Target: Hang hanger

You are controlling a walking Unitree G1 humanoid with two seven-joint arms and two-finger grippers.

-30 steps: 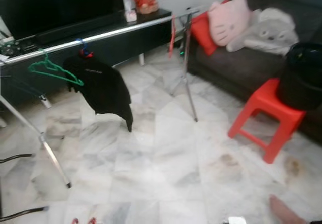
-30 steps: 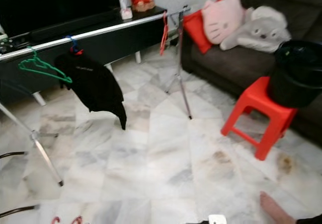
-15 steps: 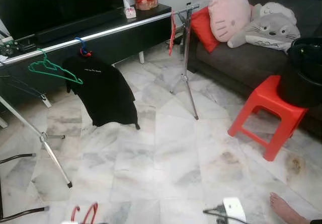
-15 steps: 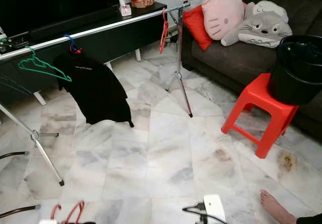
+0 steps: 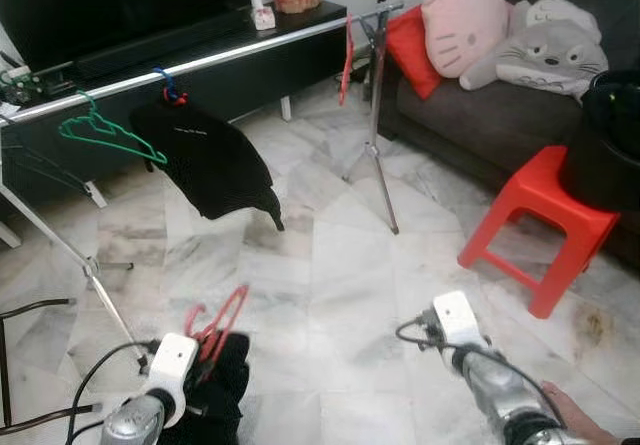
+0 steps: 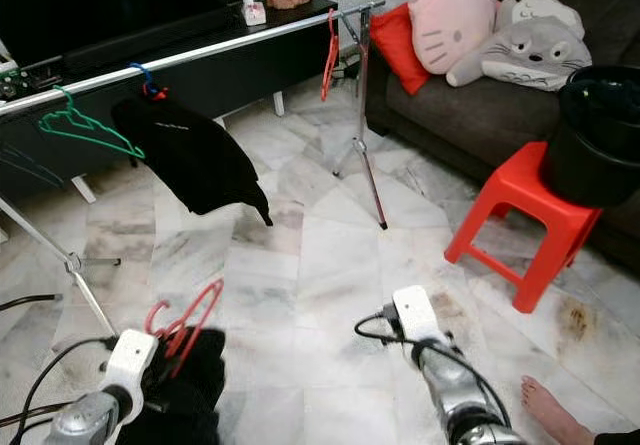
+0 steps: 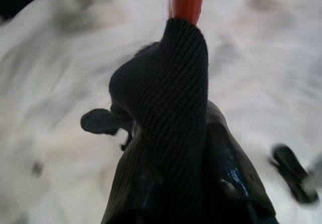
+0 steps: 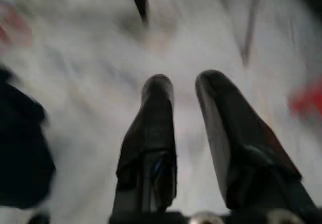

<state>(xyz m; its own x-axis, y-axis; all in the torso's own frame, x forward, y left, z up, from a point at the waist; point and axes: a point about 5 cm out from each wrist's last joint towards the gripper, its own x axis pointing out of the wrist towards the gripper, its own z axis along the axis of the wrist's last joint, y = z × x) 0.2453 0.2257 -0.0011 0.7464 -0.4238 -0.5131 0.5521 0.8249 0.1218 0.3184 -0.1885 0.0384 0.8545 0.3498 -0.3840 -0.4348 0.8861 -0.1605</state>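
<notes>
**Carrying the loaded hanger toward the rail**

Low on my left side, the left gripper is clamped on a red plastic hanger with a dark ribbed garment draped over it. The wrist view shows cloth bunched over the fingers and the red neck poking out above, so the hold is through fabric, not clean on plastic. Hook points up and forward.

Right gripper is empty, its two black fingers parted with a clear gap, hovering over the pale marble floor.

Target is the long silver clothes rail, well apart from the hanger. Already on it: a green wire hanger, a black shirt on a blue hanger, and a second red hanger near the far upright.

Risks as I judge them:
- Grip through cloth may slip or let the hanger rotate, so the hook meets the rail askew.
- Trailing garment could snag the rail's splayed tripod leg on approach.
- A person's bare foot is close by my right arm; a wide swing could hit it.
- Wrist views are blurred, so alignment is poor.
</notes>
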